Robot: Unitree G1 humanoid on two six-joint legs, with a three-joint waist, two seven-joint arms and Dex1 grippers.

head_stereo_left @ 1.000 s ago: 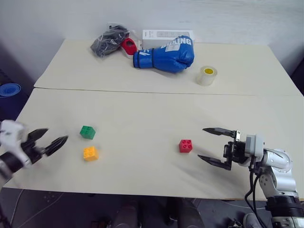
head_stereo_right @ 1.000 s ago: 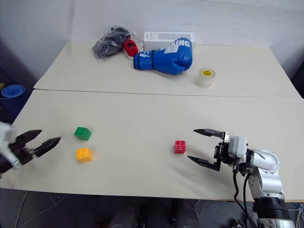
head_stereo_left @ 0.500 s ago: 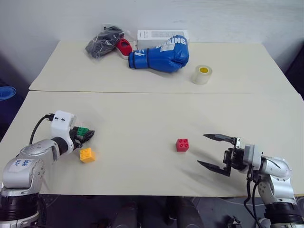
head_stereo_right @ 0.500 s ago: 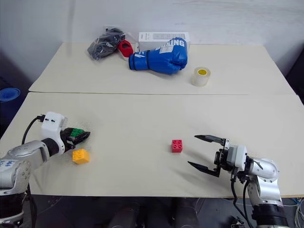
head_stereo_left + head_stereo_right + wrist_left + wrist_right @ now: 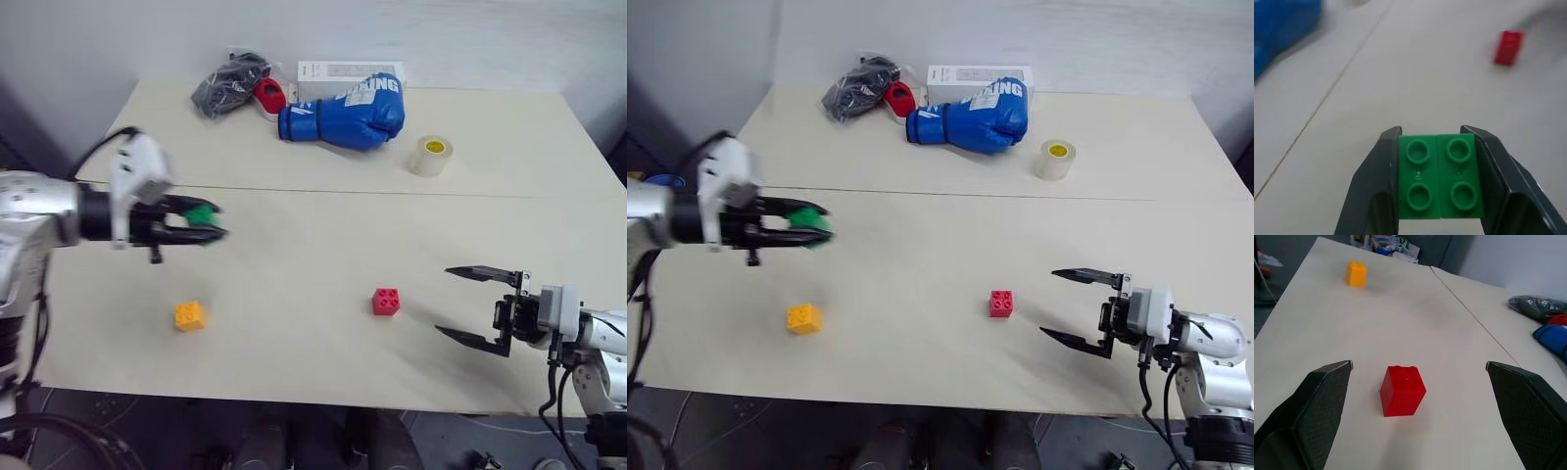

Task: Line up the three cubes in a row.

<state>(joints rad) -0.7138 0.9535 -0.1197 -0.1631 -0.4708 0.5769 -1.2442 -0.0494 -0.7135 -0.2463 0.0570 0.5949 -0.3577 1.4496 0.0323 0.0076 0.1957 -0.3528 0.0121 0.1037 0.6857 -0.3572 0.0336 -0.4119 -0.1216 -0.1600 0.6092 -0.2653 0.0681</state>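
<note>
Above the table's point(image 5: 294, 264) left side, the left gripper point(image 5: 208, 221) is clamped on the green cube point(image 5: 1440, 182), its fingers hiding most of it from overhead. The right gripper point(image 5: 468, 305) points level at the red cube point(image 5: 385, 301), jaws spread wide. The yellow cube point(image 5: 189, 314) sits alone near the front edge.

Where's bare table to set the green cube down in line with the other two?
Bare table lies between the orange-yellow cube and the red cube. The far edge is crowded: boxing glove, tape roll.
</note>
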